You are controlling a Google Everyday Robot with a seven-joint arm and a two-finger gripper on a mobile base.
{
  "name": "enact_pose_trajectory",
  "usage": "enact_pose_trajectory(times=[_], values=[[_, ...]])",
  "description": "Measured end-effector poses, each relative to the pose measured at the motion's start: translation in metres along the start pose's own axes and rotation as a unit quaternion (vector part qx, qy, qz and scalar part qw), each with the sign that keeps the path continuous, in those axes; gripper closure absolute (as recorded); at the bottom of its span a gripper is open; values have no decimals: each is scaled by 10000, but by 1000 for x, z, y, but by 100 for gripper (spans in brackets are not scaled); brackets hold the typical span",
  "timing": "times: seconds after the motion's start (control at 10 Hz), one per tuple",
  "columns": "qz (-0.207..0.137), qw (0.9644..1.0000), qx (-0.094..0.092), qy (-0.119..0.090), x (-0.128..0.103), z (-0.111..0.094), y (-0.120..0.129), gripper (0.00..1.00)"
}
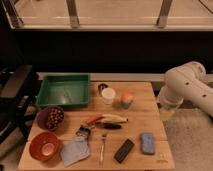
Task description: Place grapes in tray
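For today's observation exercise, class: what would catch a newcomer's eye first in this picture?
The big white robot arm looms at the right, its gripper hanging beside the wooden table. Next comes the bright green tray at the table's back left, with the dark grapes in a maroon bowl just in front of it.

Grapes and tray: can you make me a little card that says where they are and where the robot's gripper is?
grapes: in the maroon bowl, at the left side of the table
tray: green, at the table's back left corner, just behind the maroon bowl
grapes in tray: no, not yet
gripper: beside the table's right edge, far across from the grapes
nearest neighbour of the grapes' bowl: orange bowl, in front of it
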Motion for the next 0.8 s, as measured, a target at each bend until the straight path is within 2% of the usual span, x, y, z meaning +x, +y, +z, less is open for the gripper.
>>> enact_pose_trajectory(times=[0.3, 0.5, 0.6, 0.7, 0.8], values=[[-76, 10000, 21, -59, -3, -2, -2, 35], [-442, 9981, -16, -425, -26, -4, -2, 35], [-695, 9956, -41, -630, -44, -6, -1, 35], [-1079, 9899, -82, -917, -73, -10, 1, 35], [-1423, 9826, -105, -1186, -98, -14, 3, 35]])
